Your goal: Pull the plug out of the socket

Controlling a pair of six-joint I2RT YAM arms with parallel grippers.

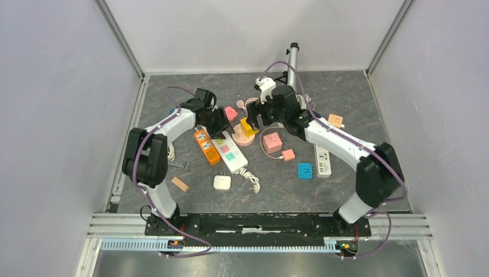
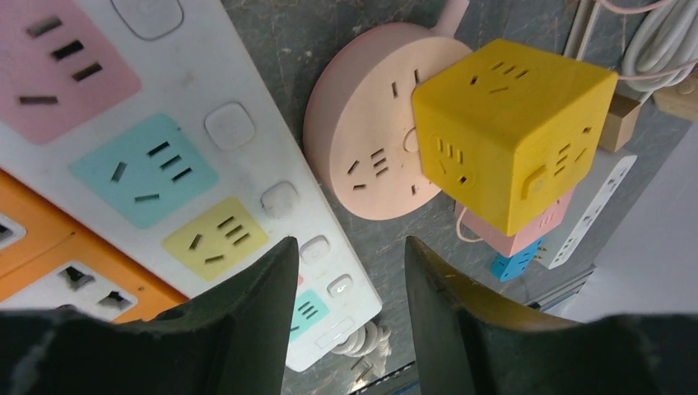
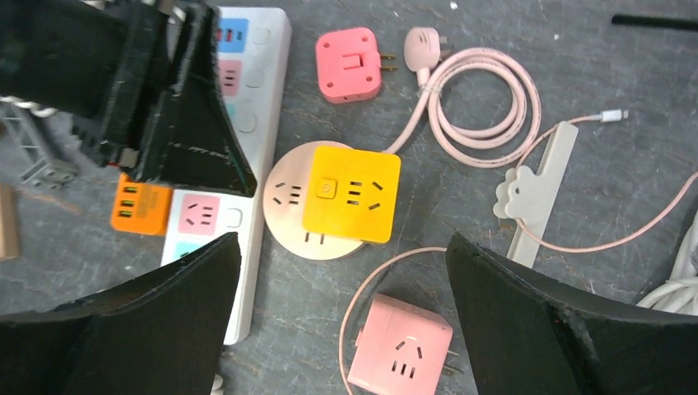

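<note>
A yellow cube plug (image 1: 248, 126) sits plugged into a round pink socket (image 1: 244, 139) at the table's middle back. In the left wrist view the yellow cube (image 2: 510, 123) stands on the right part of the pink socket (image 2: 362, 156). My left gripper (image 2: 350, 251) is open and empty, over the white power strip (image 2: 247, 156), left of the socket. In the right wrist view the yellow cube (image 3: 351, 193) covers the socket's (image 3: 284, 197) right part. My right gripper (image 3: 342, 247) is open and empty, above and just behind and right of the cube. The left gripper (image 3: 197, 123) shows at upper left.
An orange strip (image 1: 206, 145) and the white strip (image 1: 229, 151) lie left of the socket. A pink cube socket (image 3: 401, 346), a pink flat adapter (image 3: 350, 64) and a coiled pink cable (image 3: 486, 107) lie around it. A blue cube (image 1: 304, 170) and a white strip (image 1: 323, 160) lie at right.
</note>
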